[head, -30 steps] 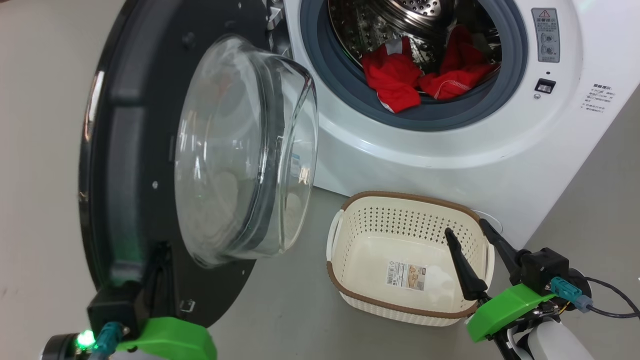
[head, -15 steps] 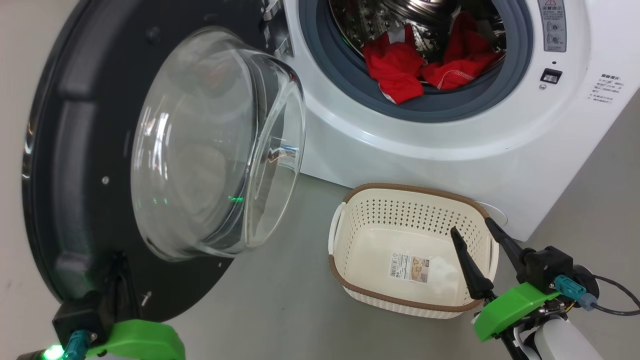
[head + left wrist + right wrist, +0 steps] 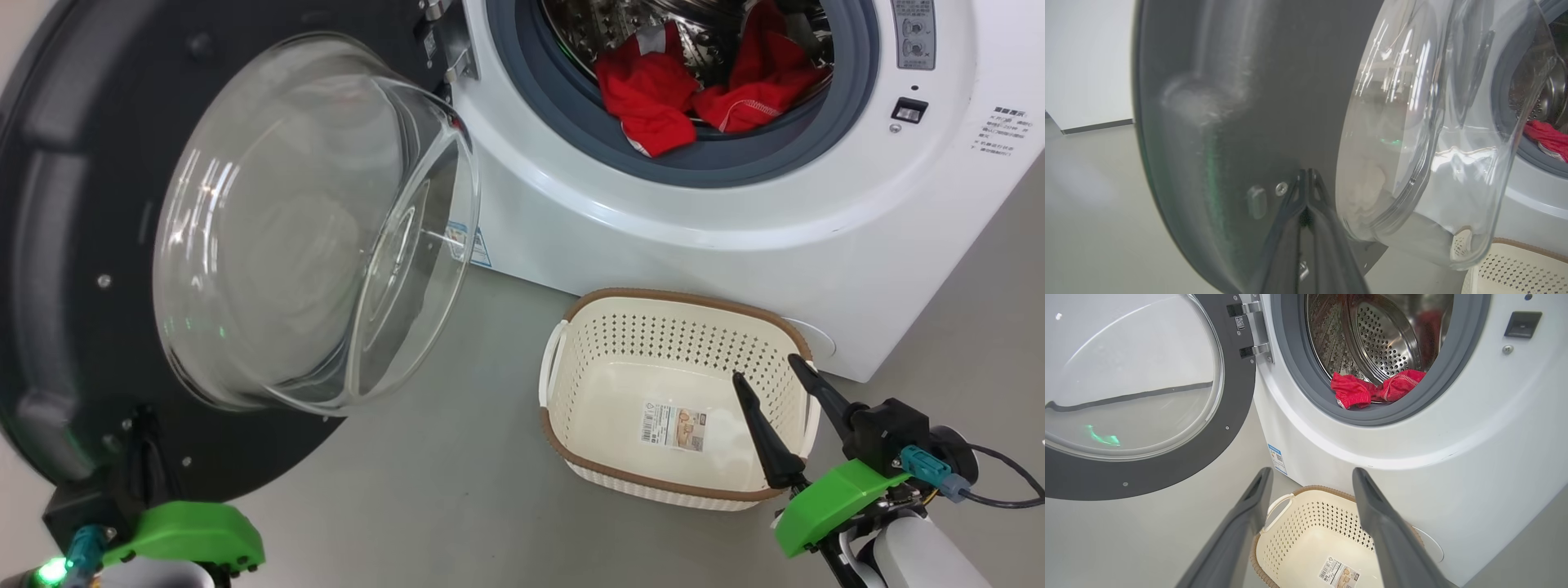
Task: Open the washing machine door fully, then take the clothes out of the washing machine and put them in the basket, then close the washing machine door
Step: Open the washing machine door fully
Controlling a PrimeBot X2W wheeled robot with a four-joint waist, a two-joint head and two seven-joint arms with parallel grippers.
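Note:
The washing machine [image 3: 653, 245] [image 3: 1453, 457] stands with its door [image 3: 65, 245] [image 3: 1249, 81] [image 3: 1167, 469] swung out to the left, the glass bowl facing me. Red clothes [image 3: 653, 106] [image 3: 1545, 136] [image 3: 1367, 390] lie in the drum's mouth on the grey ring. My left gripper [image 3: 143, 425] [image 3: 1306, 173] is shut, its tips against the door's dark inner face near the lower rim. The basket [image 3: 669, 298] [image 3: 1515, 265] [image 3: 1306, 490] sits on the floor in front of the machine with a paper label inside. My right gripper [image 3: 763, 371] [image 3: 1312, 471] hangs open above the basket's right end, holding nothing.
Grey floor [image 3: 457, 457] lies between the door and the basket. A white wall with a dark baseboard [image 3: 1094, 126] stands beyond the door. A black cable [image 3: 1004, 482] trails from my right wrist. The door's hinge [image 3: 1251, 328] is at the opening's left edge.
The door has swung further open to the left, and my shut left gripper has gone left and down with it. The view has shifted a little. My right gripper has hardly moved.

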